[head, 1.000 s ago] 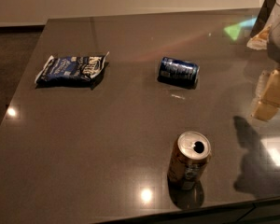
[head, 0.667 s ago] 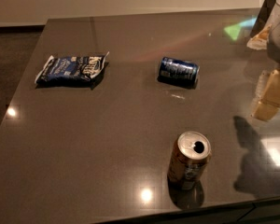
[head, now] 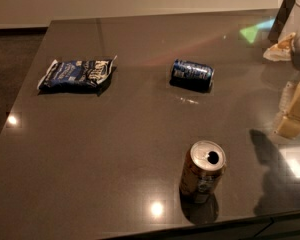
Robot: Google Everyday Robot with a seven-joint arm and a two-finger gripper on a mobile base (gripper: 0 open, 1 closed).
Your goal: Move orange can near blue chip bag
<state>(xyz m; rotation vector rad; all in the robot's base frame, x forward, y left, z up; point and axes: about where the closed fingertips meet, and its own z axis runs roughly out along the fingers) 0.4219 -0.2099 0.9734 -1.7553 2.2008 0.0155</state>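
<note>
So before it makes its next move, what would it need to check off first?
1. Orange can standing upright, near the table's front edge: ok.
2. Blue chip bag in view, lying flat at the far left: ok.
3. Claw lined up over the orange can: not ok; it hangs at the right edge, apart from the can.
4. Dark blue can, on its side, off the straight line from orange can to bag: ok.
5. Orange can's top is opened; whether liquid is left inside: cannot tell.

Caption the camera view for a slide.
Upright orange can at front, blue chip bag back left, dark blue can on its side, gripper at right edge.
</note>
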